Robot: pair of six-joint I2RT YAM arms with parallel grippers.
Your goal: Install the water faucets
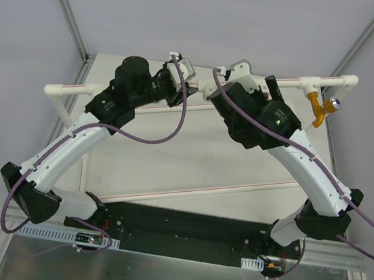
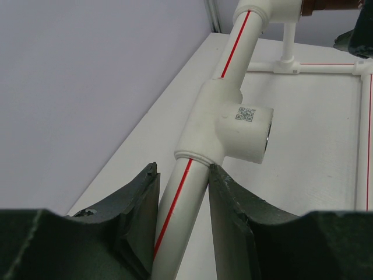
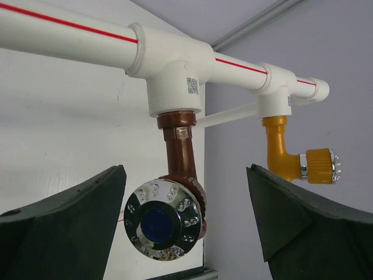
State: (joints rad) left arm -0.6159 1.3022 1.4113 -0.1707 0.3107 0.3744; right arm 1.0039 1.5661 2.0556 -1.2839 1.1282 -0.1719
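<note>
The dark reddish-brown faucet (image 3: 180, 157) hangs from a white tee socket (image 3: 175, 81) on the pipe, its shiny silver-blue round end (image 3: 164, 219) facing my right wrist camera. My right gripper (image 3: 185, 175) is open, one finger on each side of this faucet, not touching it. The orange-yellow faucet (image 3: 285, 154) sits in the farther tee; it also shows in the top view (image 1: 319, 108). My left gripper (image 2: 182, 175) is shut on the white red-striped pipe (image 2: 175, 204), just below an empty tee socket (image 2: 242, 131). In the top view both grippers, left (image 1: 182, 83) and right (image 1: 252, 85), are at the pipe.
The white pipe frame (image 1: 70, 87) stands across the back of the white table, with thin pipes (image 2: 326, 67) lying on the tabletop. Grey walls close in on the left, back and right. The arm bases sit on a black plate (image 1: 176, 224) at the near edge.
</note>
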